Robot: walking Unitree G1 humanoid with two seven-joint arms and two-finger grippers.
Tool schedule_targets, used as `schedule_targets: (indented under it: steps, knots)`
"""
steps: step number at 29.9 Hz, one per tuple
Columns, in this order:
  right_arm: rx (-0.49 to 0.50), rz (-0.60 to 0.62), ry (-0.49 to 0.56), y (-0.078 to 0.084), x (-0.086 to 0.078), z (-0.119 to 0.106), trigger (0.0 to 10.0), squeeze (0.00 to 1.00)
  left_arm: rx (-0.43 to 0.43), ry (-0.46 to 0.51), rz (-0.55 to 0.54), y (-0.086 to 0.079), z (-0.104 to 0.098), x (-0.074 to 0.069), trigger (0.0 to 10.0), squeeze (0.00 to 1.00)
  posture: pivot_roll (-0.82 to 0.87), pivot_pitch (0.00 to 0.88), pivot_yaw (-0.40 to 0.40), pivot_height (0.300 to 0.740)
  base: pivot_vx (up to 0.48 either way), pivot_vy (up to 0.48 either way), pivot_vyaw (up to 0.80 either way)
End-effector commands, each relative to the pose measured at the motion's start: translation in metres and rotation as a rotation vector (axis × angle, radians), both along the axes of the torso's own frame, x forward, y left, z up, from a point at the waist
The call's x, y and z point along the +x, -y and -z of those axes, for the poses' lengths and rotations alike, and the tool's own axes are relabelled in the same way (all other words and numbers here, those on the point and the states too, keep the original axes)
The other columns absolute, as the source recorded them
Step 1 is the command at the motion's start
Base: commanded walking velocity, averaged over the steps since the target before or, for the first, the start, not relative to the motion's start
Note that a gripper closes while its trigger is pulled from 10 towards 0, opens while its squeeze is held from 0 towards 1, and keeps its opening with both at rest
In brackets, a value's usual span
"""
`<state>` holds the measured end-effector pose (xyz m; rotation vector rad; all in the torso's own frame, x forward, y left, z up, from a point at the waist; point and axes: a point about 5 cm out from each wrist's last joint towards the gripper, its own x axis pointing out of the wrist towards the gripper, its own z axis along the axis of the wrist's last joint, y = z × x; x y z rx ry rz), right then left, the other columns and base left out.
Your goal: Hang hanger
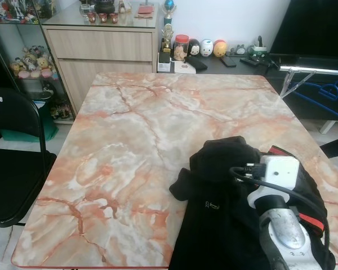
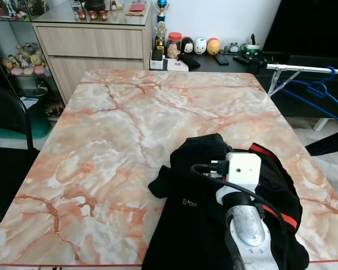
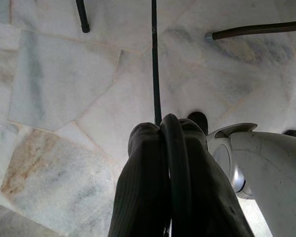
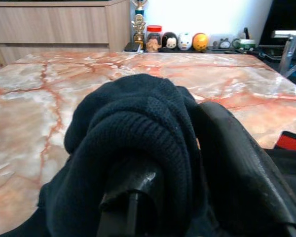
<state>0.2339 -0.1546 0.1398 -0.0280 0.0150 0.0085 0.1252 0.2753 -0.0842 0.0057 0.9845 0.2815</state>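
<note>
Left eye view: marble-patterned worktop (image 1: pixel 129 146) with black garment (image 1: pixel 225 169) heaped at near right corner; red trim (image 1: pixel 312 220) peeking out along its right side. Right arm (image 1: pixel 279 219) lying over the heap, wrist box and cable on top, right gripper hidden behind them. Blue hanger (image 1: pixel 327 93) off beyond the worktop's far right corner, hooked on a silver rail (image 1: pixel 312 70), well apart from the garment; lower part cut off at frame edge. Black chair (image 1: pixel 14 163) at left, partly cut off.

Right eye view: same scene; hanger's hook and rail clearer. Jar and small figurines (image 2: pixel 194 45) on a dark shelf behind; too small to tell apart.

Left wrist view: left gripper (image 3: pixel 170 153) over pale stone floor (image 3: pixel 54 89); fingers (image 3: pixel 143 187) pressed together with a black hanger held between them. Thin dark leg (image 3: pixel 155 59) ahead, top cut off. Silver body part (image 3: pixel 266 173) beside.

Right wrist view: right gripper (image 4: pixel 182 173) buried in dark knit fabric; fingers (image 4: pixel 237 173) spread, one bare, the other wrapped by cloth bunched between them. Whether clamped: cannot tell. Hanger not made out; rail end at edge.
</note>
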Motion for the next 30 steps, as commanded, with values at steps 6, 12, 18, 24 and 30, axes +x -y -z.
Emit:
schedule_targets:
  steps: [6,12,18,24,30]
  knots:
    - [-0.002,0.004,0.000,-0.0015,-0.0013,-0.0025,10.0,1.00,-0.008,-0.028,0.009,-0.0024,0.0015,-0.0068,10.0,0.00,-0.02,0.000,-0.046,0.740,0.000,0.000,0.00]
    - [-0.008,0.016,-0.015,-0.0009,-0.0007,-0.0001,10.0,1.00,-0.023,-0.025,0.016,-0.0020,0.0015,-0.0068,10.0,0.00,-0.02,0.000,-0.043,0.740,0.000,0.000,0.00]
    - [-0.014,0.016,-0.024,-0.0014,0.0025,0.0009,10.0,1.00,-0.023,-0.026,0.031,-0.0023,0.0010,-0.0056,10.0,0.00,-0.02,0.000,-0.042,0.740,0.000,0.000,0.00]
    - [-0.015,0.013,-0.026,-0.0027,0.0039,0.0012,10.0,1.00,-0.023,-0.025,0.024,-0.0029,0.0007,-0.0053,10.0,0.00,-0.02,0.000,-0.042,0.740,0.000,0.000,0.00]
    - [-0.024,0.015,-0.034,-0.0024,0.0048,0.0018,10.0,1.00,-0.029,-0.023,0.025,-0.0028,0.0007,-0.0052,10.0,0.00,-0.02,0.000,-0.040,0.740,0.000,0.000,0.00]
